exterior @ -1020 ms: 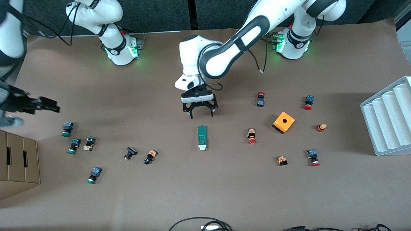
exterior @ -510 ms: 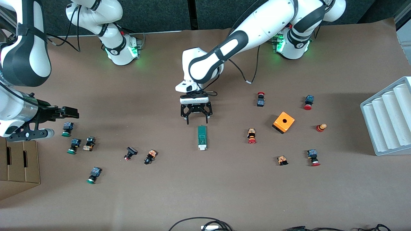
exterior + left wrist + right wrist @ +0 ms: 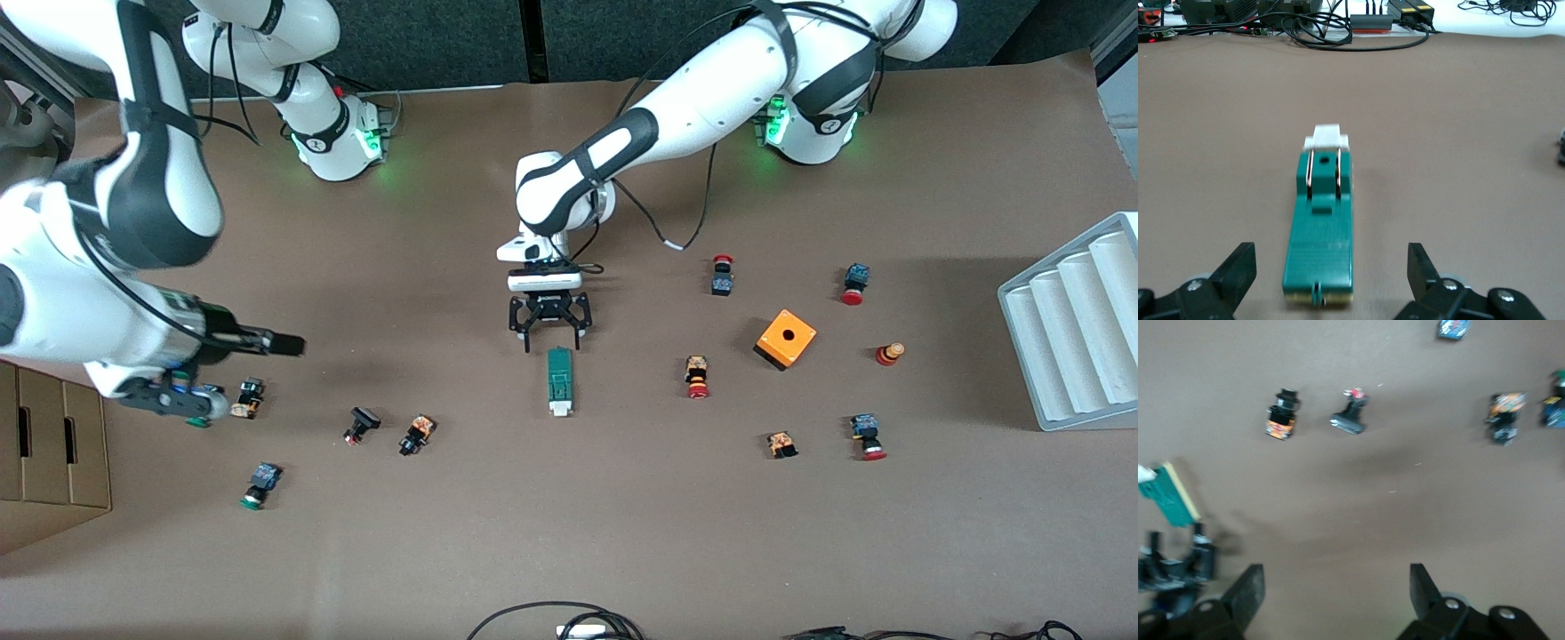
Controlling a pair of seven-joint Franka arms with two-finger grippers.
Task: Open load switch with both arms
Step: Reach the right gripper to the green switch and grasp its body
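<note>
The load switch [image 3: 559, 380], a slim dark-green bar with a white block at the end nearer the front camera, lies flat at mid-table. My left gripper [image 3: 552, 342] hangs open just above its green end. In the left wrist view that end of the load switch [image 3: 1321, 233] sits between the spread fingers of the left gripper [image 3: 1330, 265], untouched. My right gripper [image 3: 289, 344] is open and holds nothing, up over the table toward the right arm's end, above the small push buttons. The right wrist view shows the right gripper [image 3: 1337, 587] over bare paper, with the load switch [image 3: 1168, 495] at the picture's edge.
Small push buttons [image 3: 416, 435] are scattered on both sides of the switch, several red-capped [image 3: 698, 377]. An orange cube with a hole [image 3: 786, 338] and a white ribbed tray [image 3: 1076, 329] sit toward the left arm's end. A cardboard box [image 3: 44, 453] stands at the right arm's end.
The left gripper has come down and closer to the switch's green end. The right arm has swung in from the table's end toward the middle, passing over the push buttons.
</note>
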